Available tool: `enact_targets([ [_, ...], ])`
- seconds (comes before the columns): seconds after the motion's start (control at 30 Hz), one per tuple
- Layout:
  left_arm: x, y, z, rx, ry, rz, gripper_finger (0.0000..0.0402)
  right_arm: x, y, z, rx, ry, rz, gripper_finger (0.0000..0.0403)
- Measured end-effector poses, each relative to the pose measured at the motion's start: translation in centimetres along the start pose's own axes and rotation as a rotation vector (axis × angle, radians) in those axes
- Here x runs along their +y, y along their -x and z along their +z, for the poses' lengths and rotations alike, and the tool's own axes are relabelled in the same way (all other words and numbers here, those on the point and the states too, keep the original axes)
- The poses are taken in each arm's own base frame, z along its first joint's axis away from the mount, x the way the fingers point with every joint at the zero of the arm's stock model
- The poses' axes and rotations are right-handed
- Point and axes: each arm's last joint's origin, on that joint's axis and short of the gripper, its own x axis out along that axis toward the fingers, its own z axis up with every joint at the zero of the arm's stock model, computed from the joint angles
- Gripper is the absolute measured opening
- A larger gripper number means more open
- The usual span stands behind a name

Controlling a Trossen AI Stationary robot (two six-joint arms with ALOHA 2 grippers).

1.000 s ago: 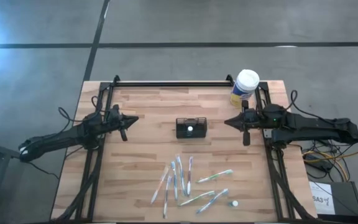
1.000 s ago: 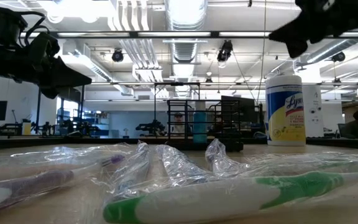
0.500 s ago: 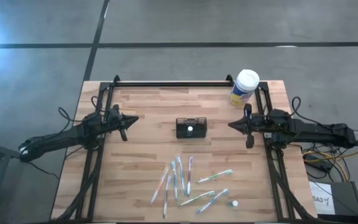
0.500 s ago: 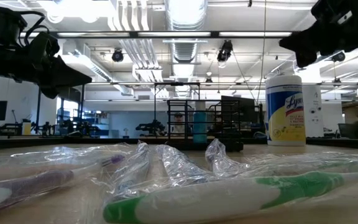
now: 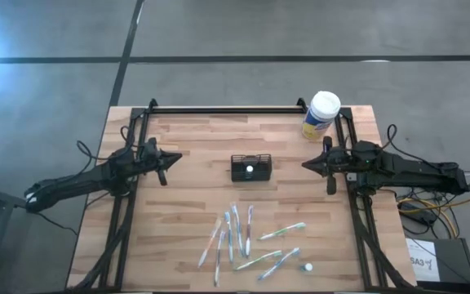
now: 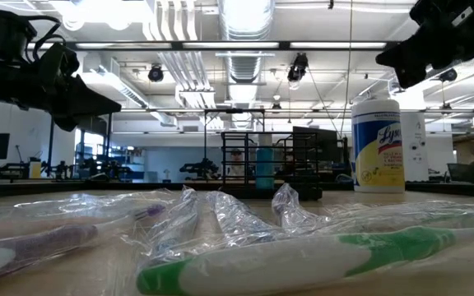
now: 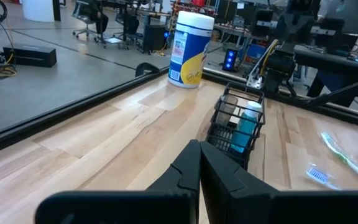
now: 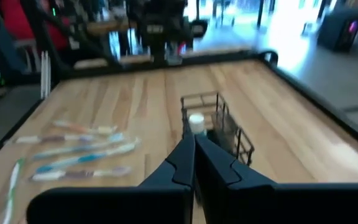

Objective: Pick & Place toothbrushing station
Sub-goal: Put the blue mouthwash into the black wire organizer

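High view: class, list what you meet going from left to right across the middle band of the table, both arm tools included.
Left tool → black holder → right tool, with the white-capped canister just behind it.

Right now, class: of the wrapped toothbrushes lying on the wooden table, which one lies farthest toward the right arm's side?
The green-handled wrapped toothbrush, angled apart from the main cluster; the others lie further left.

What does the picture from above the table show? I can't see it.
A small black toothbrushing station stands mid-table, wrapped toothbrushes scattered below it. The shut left claw and right claw hover either side, holding nothing.
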Motion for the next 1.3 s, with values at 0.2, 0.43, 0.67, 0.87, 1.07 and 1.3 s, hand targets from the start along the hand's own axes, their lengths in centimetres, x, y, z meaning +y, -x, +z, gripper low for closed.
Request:
enact_targets([
  [0.2, 0.0, 0.0, 0.0, 0.0, -0.021, 0.001, 0.0007, 0.9, -0.7, 3.6, 0.177, -0.025, 0.001, 0.0008],
  [0.43, 0.0, 0.0, 0.0, 0.003, -0.022, -0.002, 0.0007, 3.2, -1.9, 6.5, 0.392, -0.085, 0.024, 0.0008],
  [0.67, 0.0, 0.0, -0.1, 0.011, -0.023, -0.019, 0.0007, 7.9, -3.3, 6.3, 0.579, -0.15, 0.101, 0.0012],
  [0.87, -0.1, 0.0, -0.1, 0.017, -0.023, -0.026, 0.0007, 12.3, -4.2, 5.4, 0.715, -0.224, 0.152, 0.0063],
  [1.07, -0.1, 0.0, -0.2, 0.028, -0.023, -0.054, 0.0007, 16.3, -5.6, 4.8, 0.847, -0.277, 0.118, 0.0139],
  [1.3, -0.1, 0.0, -0.2, 0.03, -0.036, -0.059, 0.0007, 20.8, -7.4, 5.4, 1.028, -0.178, 0.025, 0.0196],
])
